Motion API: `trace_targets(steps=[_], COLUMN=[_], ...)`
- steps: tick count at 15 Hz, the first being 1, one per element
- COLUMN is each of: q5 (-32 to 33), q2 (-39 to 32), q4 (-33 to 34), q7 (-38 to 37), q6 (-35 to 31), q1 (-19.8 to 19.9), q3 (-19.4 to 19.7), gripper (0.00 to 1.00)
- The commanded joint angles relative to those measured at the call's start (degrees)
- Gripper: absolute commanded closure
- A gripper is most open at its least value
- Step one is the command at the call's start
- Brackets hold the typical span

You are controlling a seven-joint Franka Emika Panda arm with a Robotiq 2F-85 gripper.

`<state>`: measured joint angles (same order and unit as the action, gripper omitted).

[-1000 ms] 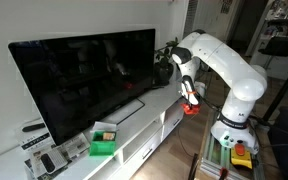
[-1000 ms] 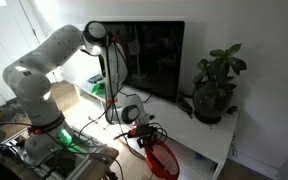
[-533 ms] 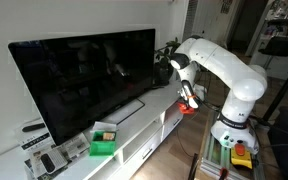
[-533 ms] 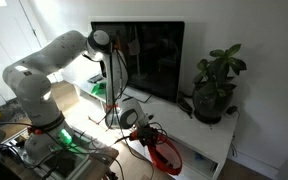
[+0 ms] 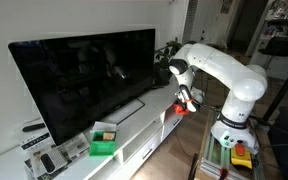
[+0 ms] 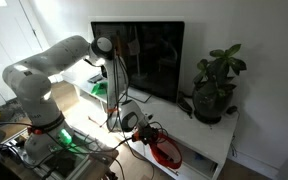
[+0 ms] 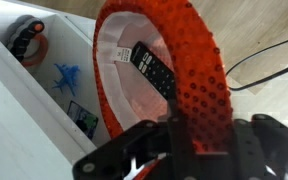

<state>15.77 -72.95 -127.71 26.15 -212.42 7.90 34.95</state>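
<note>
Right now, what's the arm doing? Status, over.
Gripper shut on red hat rim. Black remote lies inside hat. Hat held at white stand front edge. Nothing seen in the way.

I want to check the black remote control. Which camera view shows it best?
The wrist view: the remote lies in plain sight on the white lining of the red sequined hat, which the gripper pinches. In both exterior views the remote is hidden.

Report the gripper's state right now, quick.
Gripper: closed, clamped on the rim of the red hat, which has a black remote lying inside.
</note>
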Motion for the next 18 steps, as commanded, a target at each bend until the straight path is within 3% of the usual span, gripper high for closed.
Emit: trace_targets(steps=[1,12,18], q5=[-2.9,-3.8,-3.8], q2=[-4.2,-11.4,-12.7], q4=[3.1,11.6,15.9], q7=[1.7,1.8,0.8], q6=[-4.1,-9.0,-7.8], q1=[-0.8,1.2,3.1], q3=[-0.1,-0.7,-0.9], gripper=[0.99,0.99,0.99])
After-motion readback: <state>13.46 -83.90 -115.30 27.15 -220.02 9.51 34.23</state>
